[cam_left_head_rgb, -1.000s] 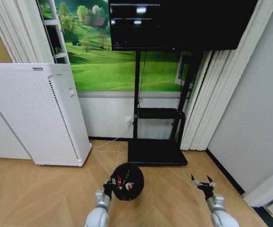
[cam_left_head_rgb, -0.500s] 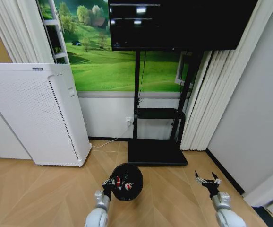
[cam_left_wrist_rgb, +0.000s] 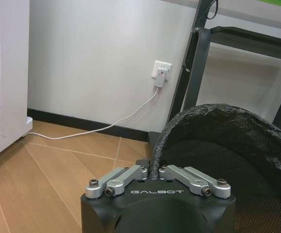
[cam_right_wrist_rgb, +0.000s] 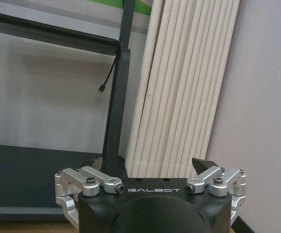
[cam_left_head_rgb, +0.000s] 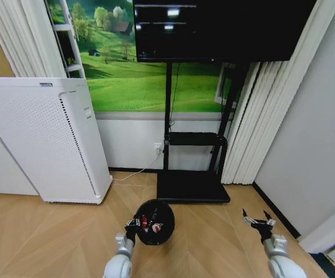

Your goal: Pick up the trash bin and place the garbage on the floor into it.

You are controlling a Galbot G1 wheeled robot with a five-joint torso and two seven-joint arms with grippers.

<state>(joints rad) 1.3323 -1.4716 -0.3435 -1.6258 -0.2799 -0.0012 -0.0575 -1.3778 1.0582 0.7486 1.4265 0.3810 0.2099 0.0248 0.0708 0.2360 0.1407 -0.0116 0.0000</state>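
The trash bin (cam_left_head_rgb: 161,217), small, round and black, is held above the wooden floor in front of me in the head view. My left gripper (cam_left_head_rgb: 134,223) is shut on its left rim. The left wrist view shows the fingers (cam_left_wrist_rgb: 126,177) pinched on the bag-lined rim of the bin (cam_left_wrist_rgb: 213,114). Small red-and-white pieces of garbage (cam_left_head_rgb: 146,220) lie inside the bin. My right gripper (cam_left_head_rgb: 259,220) hangs open to the right, over bare floor, and holds nothing. In the right wrist view, that gripper (cam_right_wrist_rgb: 148,167) has its fingers spread wide.
A tall white perforated appliance (cam_left_head_rgb: 46,139) stands at the left. The black TV stand base (cam_left_head_rgb: 193,188) sits just beyond the bin, with white curtains (cam_left_head_rgb: 254,127) and a grey wall to the right. A white cord (cam_left_wrist_rgb: 106,128) runs from the wall socket (cam_left_wrist_rgb: 161,73).
My right gripper has drifted a little to the right and higher in the view, still open. The left gripper and the bin have stayed in place.
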